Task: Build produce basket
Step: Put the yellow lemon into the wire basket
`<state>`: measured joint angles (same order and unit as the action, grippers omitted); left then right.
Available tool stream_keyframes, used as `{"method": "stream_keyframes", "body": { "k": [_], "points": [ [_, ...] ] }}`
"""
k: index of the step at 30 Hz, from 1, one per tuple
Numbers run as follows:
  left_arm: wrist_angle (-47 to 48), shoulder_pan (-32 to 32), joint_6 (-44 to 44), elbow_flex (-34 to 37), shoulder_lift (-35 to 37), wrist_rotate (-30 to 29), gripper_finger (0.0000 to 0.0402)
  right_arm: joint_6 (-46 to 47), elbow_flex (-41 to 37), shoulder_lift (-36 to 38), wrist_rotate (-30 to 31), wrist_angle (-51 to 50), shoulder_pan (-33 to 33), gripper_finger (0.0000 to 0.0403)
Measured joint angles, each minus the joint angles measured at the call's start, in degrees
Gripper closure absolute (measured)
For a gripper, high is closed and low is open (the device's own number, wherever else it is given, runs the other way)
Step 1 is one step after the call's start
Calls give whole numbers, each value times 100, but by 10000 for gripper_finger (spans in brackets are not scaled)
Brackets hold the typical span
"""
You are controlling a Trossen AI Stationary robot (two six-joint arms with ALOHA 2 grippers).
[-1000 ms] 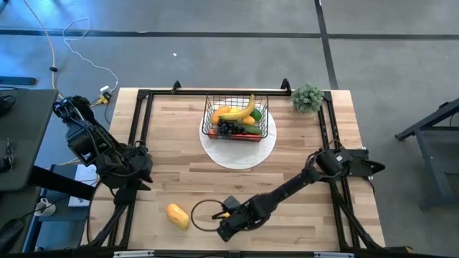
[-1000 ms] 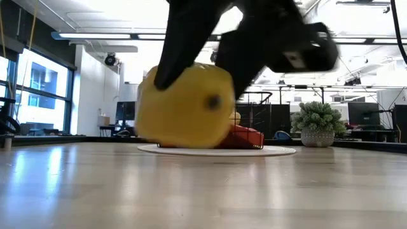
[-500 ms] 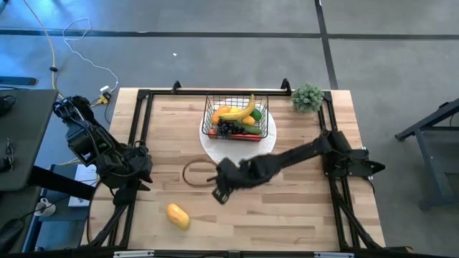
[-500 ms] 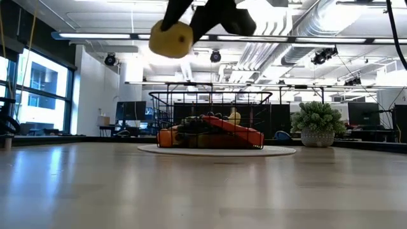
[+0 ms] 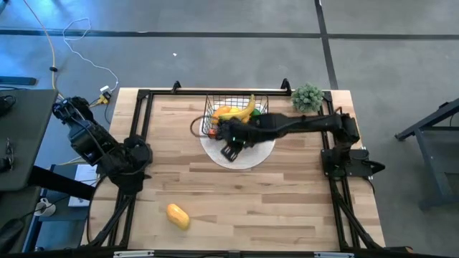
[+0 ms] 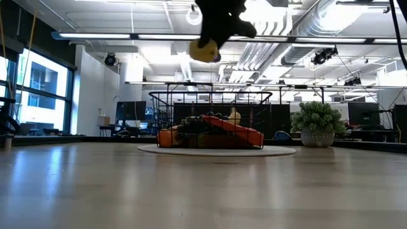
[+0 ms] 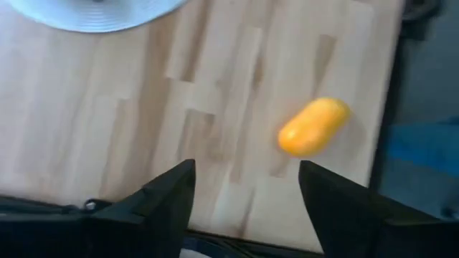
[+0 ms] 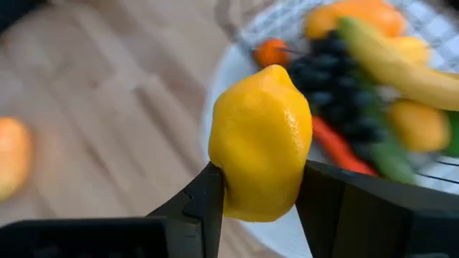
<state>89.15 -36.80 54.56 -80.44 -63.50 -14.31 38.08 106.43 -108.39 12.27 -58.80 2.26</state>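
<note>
The black wire basket (image 5: 237,115) (image 6: 210,121) stands on a round white disc (image 5: 247,156) at the table's far middle. It holds a banana, an orange fruit, dark grapes, red chillies and green pieces. My right gripper (image 5: 231,141) (image 8: 264,190) hangs over the basket's near-left part, shut on a yellow lemon (image 8: 262,140) (image 6: 205,49). An orange-yellow fruit (image 5: 178,216) (image 7: 313,127) lies on its side near the table's near edge. My left gripper (image 5: 136,154) (image 7: 247,190) waits open at the left edge, above bare wood. My right gripper pinches the lemon between its two fingers (image 8: 208,197), one on each flank of the lemon's rear half (image 8: 237,193). The lemon's pointed end faces away from the wrist. In the low view the fingers come from above, and the lemon hangs lifted clear, well above the basket's rim.
A bushy green plant in a pot (image 5: 307,97) (image 6: 317,124) stands at the far right corner. A black frame (image 5: 143,97) runs around the table's edges. Bare wood (image 5: 272,208) lies between the disc and the near edge.
My right gripper, shut on the lemon throughout, has risen from the table's near edge beside the orange-yellow fruit and swung toward the far edge, ending over the basket. The lemon has travelled with it, lifted clear. The orange-yellow fruit has stayed in place.
</note>
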Motion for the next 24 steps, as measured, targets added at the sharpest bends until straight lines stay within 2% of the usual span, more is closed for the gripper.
{"method": "stream_keyframes", "body": {
  "k": [4, 13, 24],
  "points": [
    [45, 275, -135, 0, -9, -171, 150, -236, 0, 54, 28, -545, -439, 288],
    [85, 892, -661, 0, -9, -148, 153, -723, -3, 35, -29, -1443, -1329, 288],
    [85, 1332, -677, 0, -9, -107, 153, -847, -801, -8, -240, -1043, -2104, 288]
  ]
}}
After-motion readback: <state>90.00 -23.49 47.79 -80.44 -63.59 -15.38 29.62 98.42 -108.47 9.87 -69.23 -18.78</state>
